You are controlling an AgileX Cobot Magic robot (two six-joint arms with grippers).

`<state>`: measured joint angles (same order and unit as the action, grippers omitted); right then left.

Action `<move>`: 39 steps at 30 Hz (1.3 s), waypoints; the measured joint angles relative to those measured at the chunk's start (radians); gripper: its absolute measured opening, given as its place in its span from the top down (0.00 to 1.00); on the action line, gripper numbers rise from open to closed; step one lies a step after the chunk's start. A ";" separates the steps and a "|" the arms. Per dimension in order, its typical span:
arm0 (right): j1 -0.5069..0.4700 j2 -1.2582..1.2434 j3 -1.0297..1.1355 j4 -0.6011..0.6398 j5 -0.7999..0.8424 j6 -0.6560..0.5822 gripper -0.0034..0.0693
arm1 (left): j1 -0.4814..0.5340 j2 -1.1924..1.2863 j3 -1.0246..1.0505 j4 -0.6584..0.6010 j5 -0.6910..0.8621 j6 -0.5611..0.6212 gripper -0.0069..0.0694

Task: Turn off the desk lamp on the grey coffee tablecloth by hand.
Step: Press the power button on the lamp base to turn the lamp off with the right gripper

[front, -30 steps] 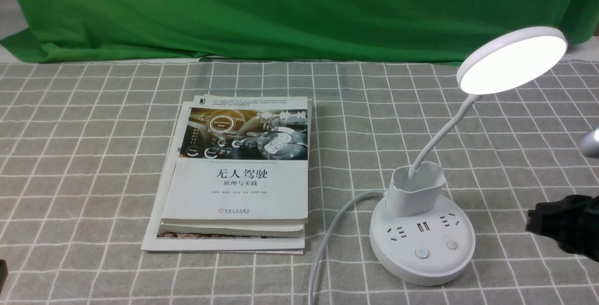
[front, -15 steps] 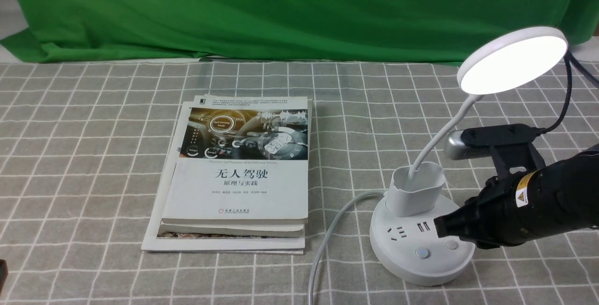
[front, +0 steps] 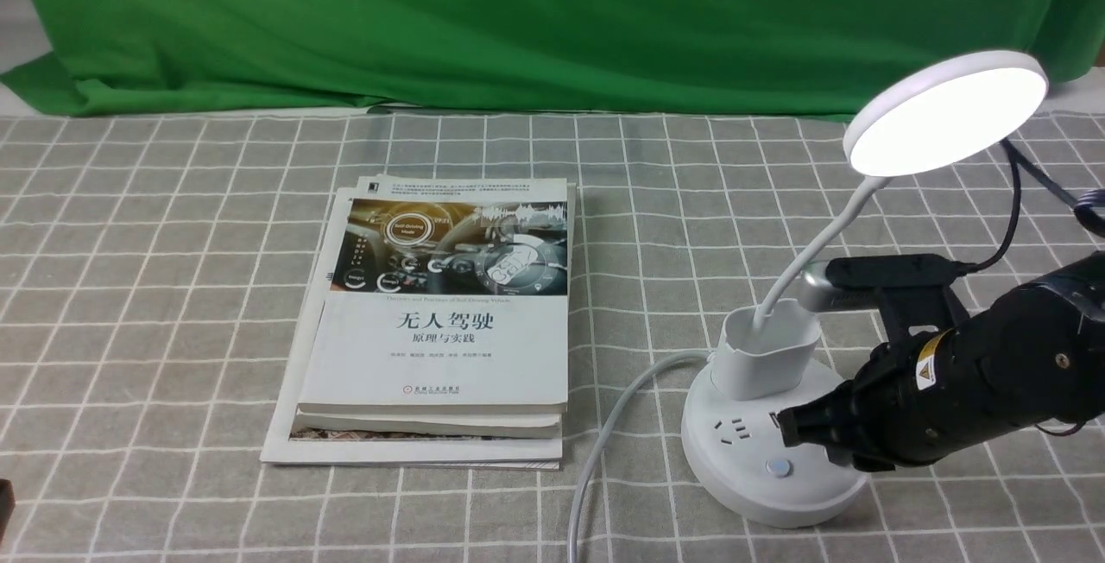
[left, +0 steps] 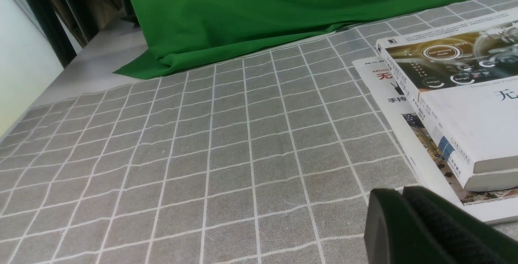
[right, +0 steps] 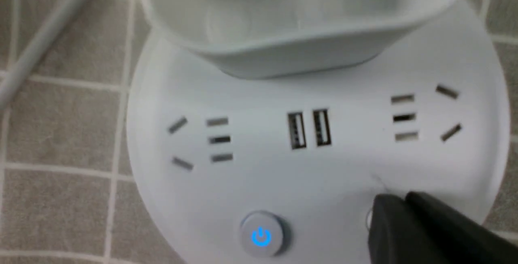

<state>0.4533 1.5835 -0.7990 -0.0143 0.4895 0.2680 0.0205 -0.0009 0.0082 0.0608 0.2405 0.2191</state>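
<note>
The white desk lamp (front: 773, 373) stands at the right on the grey coffee tablecloth (front: 173, 287), and its disc head (front: 945, 114) glows. The round base (right: 323, 167) carries sockets, USB ports and a button with a blue power sign (right: 262, 236). My right gripper (front: 787, 431), the hand, is shut and its tip lies over the base's right-hand button, hiding most of it; in the right wrist view the gripper (right: 394, 207) covers that button. My left gripper (left: 398, 197) is shut and empty, well above the cloth beside the books.
Stacked books (front: 445, 321) lie mid-table, with their corner near my left gripper (left: 465, 114). The lamp's white cord (front: 604, 433) runs from the base toward the front edge. A green cloth (front: 535, 19) hangs at the back.
My right arm has come in from the right edge, leftward and down, until its shut tip covers the base's right button. The lamp head stays lit. The left side has not changed.
</note>
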 joint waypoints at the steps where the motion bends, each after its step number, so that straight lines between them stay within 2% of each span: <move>1: 0.000 0.003 -0.002 0.000 0.002 0.000 0.84 | 0.000 0.000 0.000 0.000 0.000 0.000 0.88; 15: 0.000 -0.113 -0.003 0.003 -0.012 0.000 0.84 | 0.000 0.000 0.000 0.000 0.000 0.000 0.88; 28: 0.000 0.011 -0.013 0.004 0.001 0.000 0.83 | 0.000 0.000 0.000 0.000 0.000 0.000 0.88; 39: 0.000 -0.080 -0.011 0.005 -0.014 0.000 0.82 | 0.000 0.000 0.000 0.000 0.000 0.001 0.88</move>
<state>0.4533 1.5031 -0.8100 -0.0092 0.4754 0.2680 0.0205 -0.0009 0.0082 0.0608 0.2405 0.2201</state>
